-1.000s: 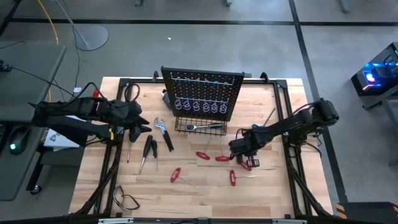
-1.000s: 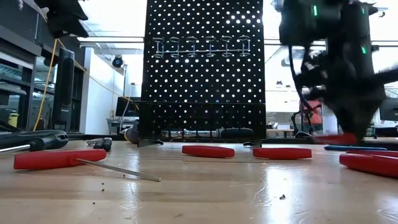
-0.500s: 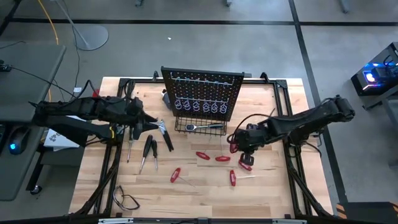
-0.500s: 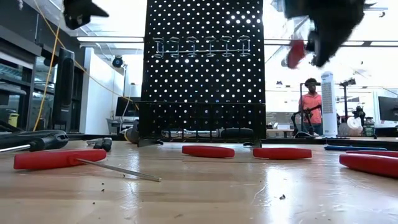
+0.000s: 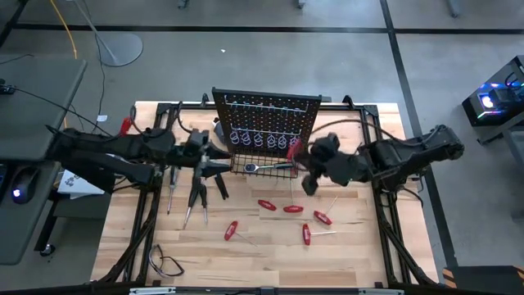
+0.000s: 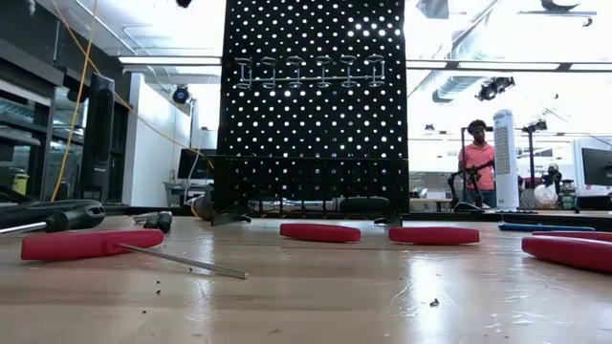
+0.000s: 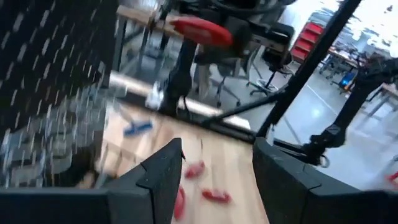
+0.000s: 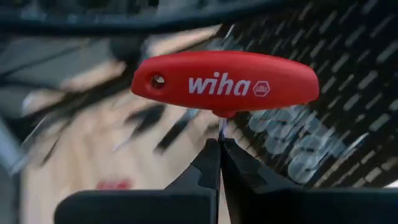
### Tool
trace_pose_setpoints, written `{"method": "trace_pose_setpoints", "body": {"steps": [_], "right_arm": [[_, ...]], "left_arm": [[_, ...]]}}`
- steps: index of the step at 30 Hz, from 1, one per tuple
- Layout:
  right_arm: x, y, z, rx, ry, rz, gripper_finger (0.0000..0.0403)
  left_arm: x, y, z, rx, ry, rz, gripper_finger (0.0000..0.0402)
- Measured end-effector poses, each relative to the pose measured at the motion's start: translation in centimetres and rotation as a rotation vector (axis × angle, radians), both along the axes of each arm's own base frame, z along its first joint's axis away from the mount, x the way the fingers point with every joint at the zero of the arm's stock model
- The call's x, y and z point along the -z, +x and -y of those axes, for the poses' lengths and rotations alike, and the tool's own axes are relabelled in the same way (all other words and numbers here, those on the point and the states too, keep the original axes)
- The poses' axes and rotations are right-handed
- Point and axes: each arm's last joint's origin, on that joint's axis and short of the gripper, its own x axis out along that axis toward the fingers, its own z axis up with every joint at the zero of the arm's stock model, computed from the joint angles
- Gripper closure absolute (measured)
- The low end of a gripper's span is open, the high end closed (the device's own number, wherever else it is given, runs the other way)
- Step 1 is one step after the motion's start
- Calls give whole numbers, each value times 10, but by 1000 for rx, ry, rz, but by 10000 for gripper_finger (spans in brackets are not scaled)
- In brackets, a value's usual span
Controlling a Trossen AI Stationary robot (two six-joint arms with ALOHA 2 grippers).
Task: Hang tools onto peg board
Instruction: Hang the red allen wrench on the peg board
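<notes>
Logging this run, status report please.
Right gripper shut on red T-handled tool, by black peg board. Left gripper open, empty, beside it. Nothing in the way.

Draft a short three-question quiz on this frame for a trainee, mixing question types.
1. True or false: the right gripper is shut on the thin metal shaft of the red T-handled Wiha tool.
2. Multiple choice: where does the silver ratchet lie? A) on the wooden table B) in the black wire basket at the foot of the black perforated peg board C) in the left gripper
3. Fill in: the left gripper's fingers stand ____ and hold nothing.

Key: 1 true; 2 B; 3 open.
</notes>
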Motion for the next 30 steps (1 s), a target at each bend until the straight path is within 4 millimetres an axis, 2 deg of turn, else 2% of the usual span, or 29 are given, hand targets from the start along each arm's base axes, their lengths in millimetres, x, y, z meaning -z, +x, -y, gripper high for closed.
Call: {"method": "trace_pose_setpoints", "body": {"steps": [4,7,12,16,21,30], "right_arm": [[-8,14,3,134,-99,86,403],[-4,23,4,276,-145,139,403],[19,36,0,528,-147,230,403],[42,44,-7,684,-166,338,403],[59,54,0,749,-198,343,403],[61,58,13,741,-308,226,403]], "left_arm": [[-1,20,2,-3,121,95,222],[0,27,2,-15,127,122,222],[2,27,2,-15,108,98,222],[-2,18,1,-18,83,93,222],[-8,5,-1,-47,96,94,222],[-19,-15,-5,-109,99,139,222]]}}
